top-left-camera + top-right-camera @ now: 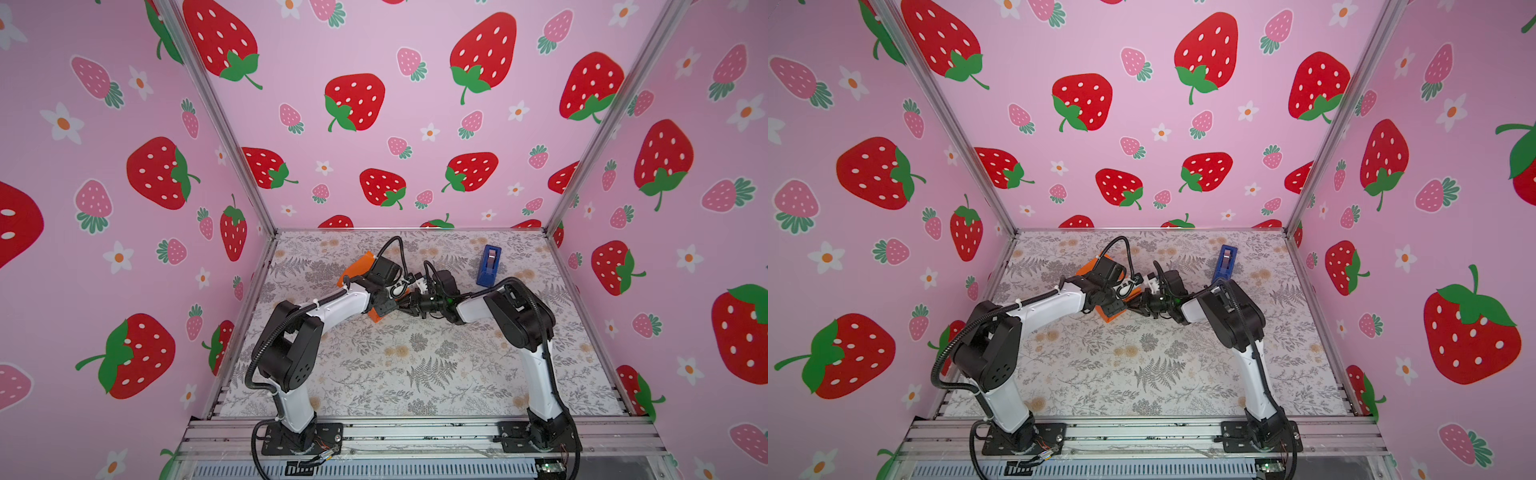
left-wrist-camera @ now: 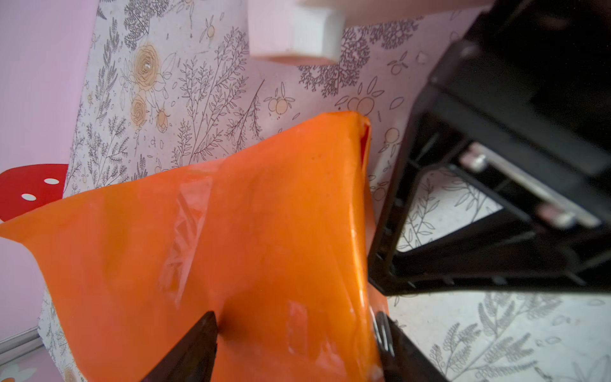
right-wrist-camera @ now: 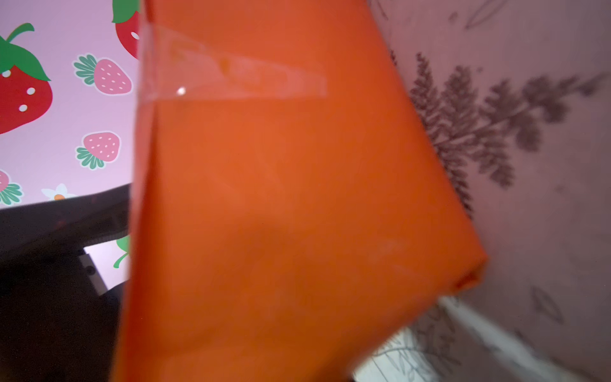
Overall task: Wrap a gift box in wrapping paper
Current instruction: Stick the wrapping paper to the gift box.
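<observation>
Arms meet over the middle of the table (image 1: 415, 365) in both top views. Between them sits the paper (image 1: 360, 264), orange side out and folded into a block. The box does not show, so we judge it is inside. The left gripper (image 1: 385, 306) hangs over the block and the right gripper (image 1: 409, 305) reaches it from the side. From here we cannot tell how either one's fingers stand. The dispenser (image 1: 489, 266) stands well apart toward the back, on the right arm's side, which we take to be handy for that arm.

Left wrist view: the left gripper (image 2: 296, 319) has its fingers (image 2: 198, 344) spread wide, one on each side of the paper (image 2: 264, 215), tips touching it. We read this as the left gripper letting go of the paper while the other arm works. Tape (image 2: 185, 231) lies over a seam, and the paper flares loose past one end.

Right wrist view: paper (image 3: 281, 198) fills the frame, close and blurred, with tape (image 3: 231, 76) across an edge. No right fingers show, so we cannot tell whether they pinch anything. We judge the wrap is well along, with an end left to close.
</observation>
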`<state>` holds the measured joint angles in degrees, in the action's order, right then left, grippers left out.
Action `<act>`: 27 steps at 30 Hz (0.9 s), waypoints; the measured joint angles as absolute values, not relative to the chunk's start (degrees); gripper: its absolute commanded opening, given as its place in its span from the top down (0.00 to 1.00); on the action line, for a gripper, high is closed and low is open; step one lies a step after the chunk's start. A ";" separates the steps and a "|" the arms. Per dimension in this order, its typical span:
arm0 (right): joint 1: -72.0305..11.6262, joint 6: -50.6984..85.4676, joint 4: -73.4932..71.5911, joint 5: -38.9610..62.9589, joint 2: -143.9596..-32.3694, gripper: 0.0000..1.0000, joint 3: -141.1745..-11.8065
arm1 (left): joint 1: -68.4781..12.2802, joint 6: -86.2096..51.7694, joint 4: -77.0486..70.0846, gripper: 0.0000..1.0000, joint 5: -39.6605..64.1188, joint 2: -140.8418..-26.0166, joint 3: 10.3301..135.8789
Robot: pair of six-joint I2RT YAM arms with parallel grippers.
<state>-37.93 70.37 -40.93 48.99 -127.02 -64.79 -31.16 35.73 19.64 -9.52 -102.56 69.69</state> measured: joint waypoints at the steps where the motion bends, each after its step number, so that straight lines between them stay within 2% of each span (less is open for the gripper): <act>1: -37.93 70.43 -40.84 48.93 -127.02 0.90 -64.86 | -31.16 35.73 19.70 0.23 -9.28 -102.43 69.69; 16: -38.00 70.17 -39.66 48.34 -126.56 0.95 -65.25 | -28.25 32.58 21.39 0.24 -7.27 -89.73 68.05; 27: -38.13 69.23 -38.94 48.14 -120.60 0.95 -61.25 | -26.26 29.85 24.29 0.28 -4.60 -93.41 68.23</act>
<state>-38.13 69.23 -38.94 48.14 -120.60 -61.25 -26.26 29.85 24.29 -4.60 -93.41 68.23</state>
